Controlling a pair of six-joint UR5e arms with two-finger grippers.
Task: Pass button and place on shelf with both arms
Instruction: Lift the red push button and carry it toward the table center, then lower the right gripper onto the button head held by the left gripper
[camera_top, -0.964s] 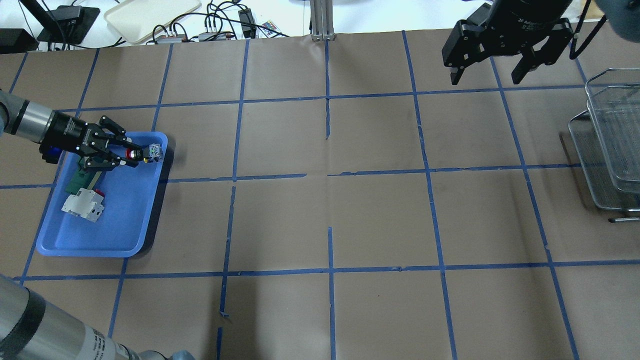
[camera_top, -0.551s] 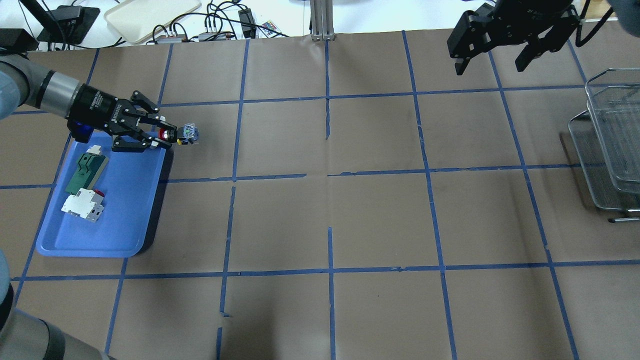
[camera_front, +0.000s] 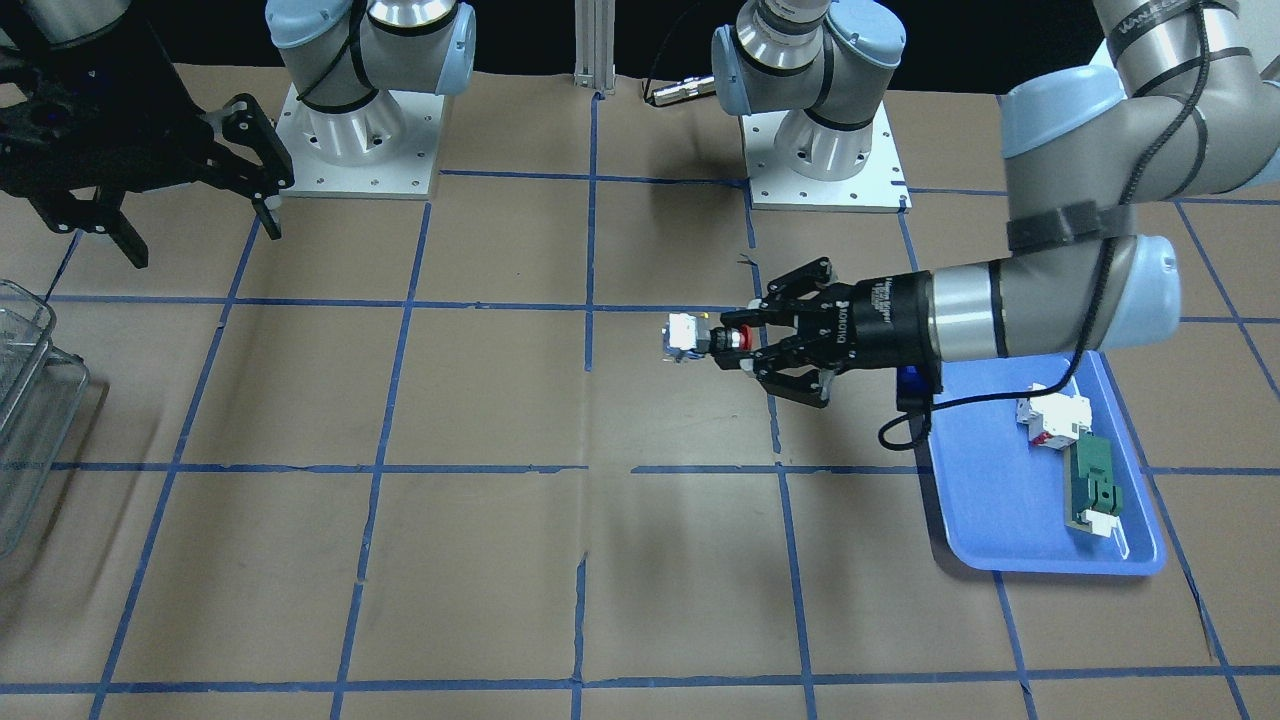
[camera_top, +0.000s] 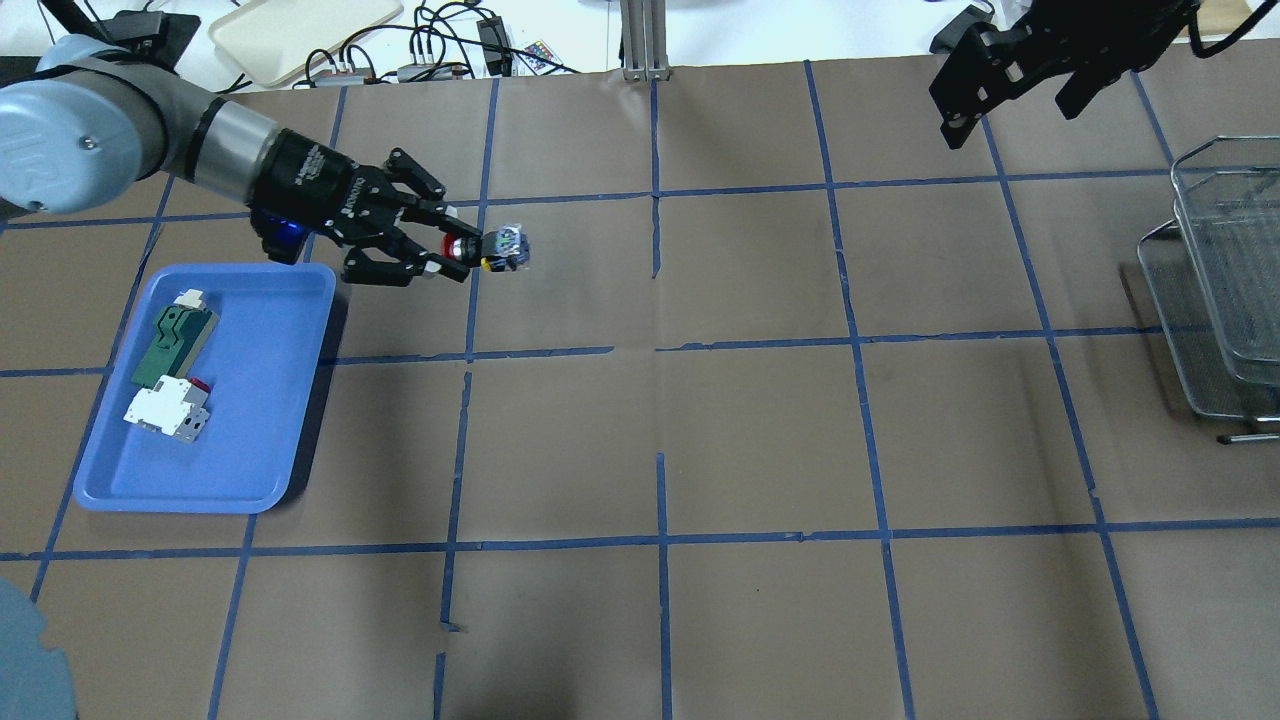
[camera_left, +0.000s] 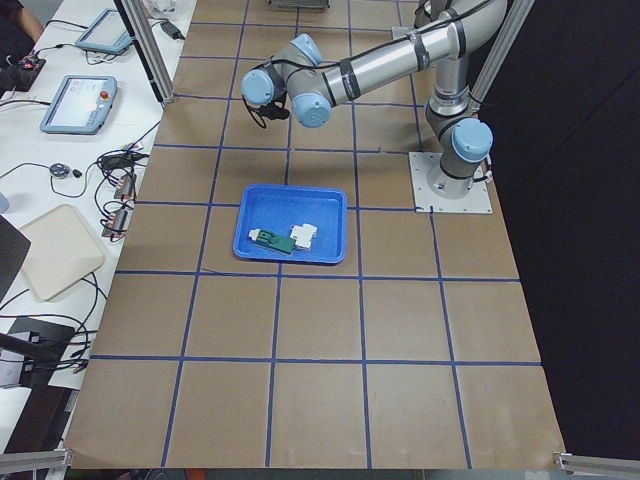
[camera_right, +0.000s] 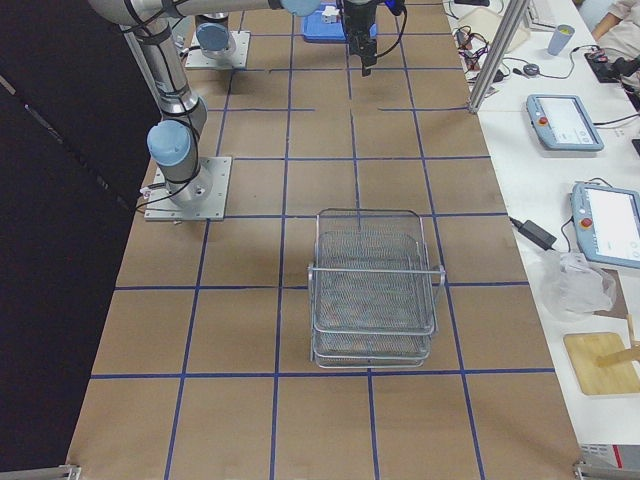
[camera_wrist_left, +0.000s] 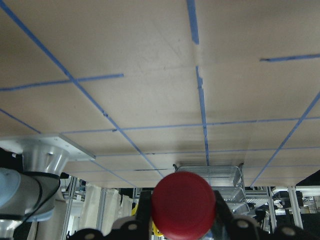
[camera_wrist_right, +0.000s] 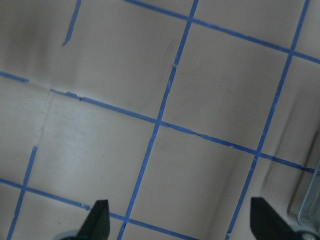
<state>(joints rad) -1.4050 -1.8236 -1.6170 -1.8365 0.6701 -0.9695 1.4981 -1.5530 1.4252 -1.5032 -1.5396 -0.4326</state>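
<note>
The button (camera_top: 497, 248), red head and black body with a blue-white block, is held in the air by my left gripper (camera_top: 456, 247). The gripper is shut on its red head, right of the blue tray. In the front view the left gripper (camera_front: 735, 345) points the button (camera_front: 692, 339) toward the table's middle. The left wrist view shows the red head (camera_wrist_left: 182, 205) between the fingers. My right gripper (camera_top: 1012, 115) is open and empty, high at the far right; it also shows in the front view (camera_front: 200, 235). The wire shelf (camera_top: 1225, 290) stands at the right edge.
The blue tray (camera_top: 260, 440) at the left holds a white-and-red breaker block (camera_top: 165, 410) and a green flat part (camera_top: 172, 345). Brown paper with blue tape lines covers the table. Cables and a beige tray lie beyond the far edge.
My left gripper has lifted the button out of the blue tray and carried it right, toward the table's middle. My right gripper has drifted slightly right and toward the far edge, still open.
</note>
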